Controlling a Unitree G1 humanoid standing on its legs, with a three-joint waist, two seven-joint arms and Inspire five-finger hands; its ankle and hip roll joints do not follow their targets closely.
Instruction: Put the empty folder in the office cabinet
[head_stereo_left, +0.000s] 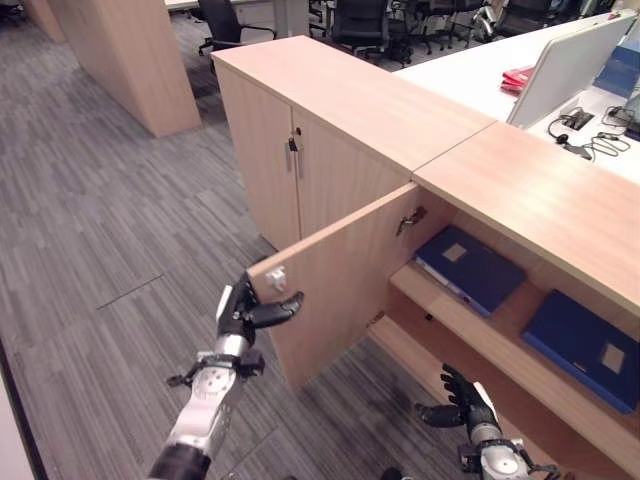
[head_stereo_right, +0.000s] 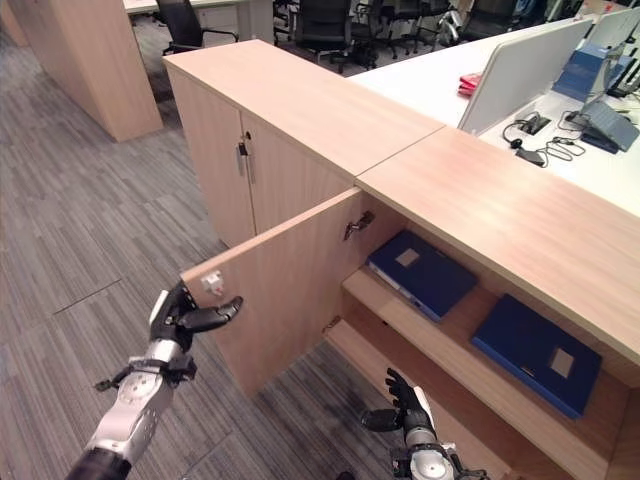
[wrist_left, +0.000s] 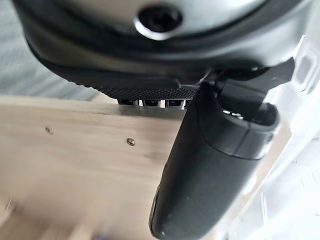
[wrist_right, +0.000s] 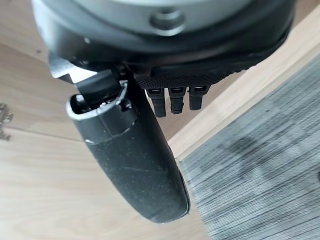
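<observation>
Our left hand (head_stereo_left: 240, 312) is at the door (head_stereo_left: 335, 290) edge; right hand (head_stereo_left: 465, 400) hangs open, empty. We swing it shut steadily, folders (head_stereo_left: 470, 268) shelved.

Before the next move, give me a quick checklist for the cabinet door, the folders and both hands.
1. Cabinet door open far enough to see the shelf: ok, it stands swung out.
2. Left hand on the door's free edge: ok, thumb on the inner face; fingers behind the door, so the grip cannot be told.
3. Right hand free: ok, fingers spread, holding nothing, low in front of the open cabinet.
4. Folders inside: ok, one blue folder and a second blue folder lie on the upper shelf.
5. Nothing sticks out past the shelf front: ok.
6. Which folder is the empty one: cannot tell.
</observation>
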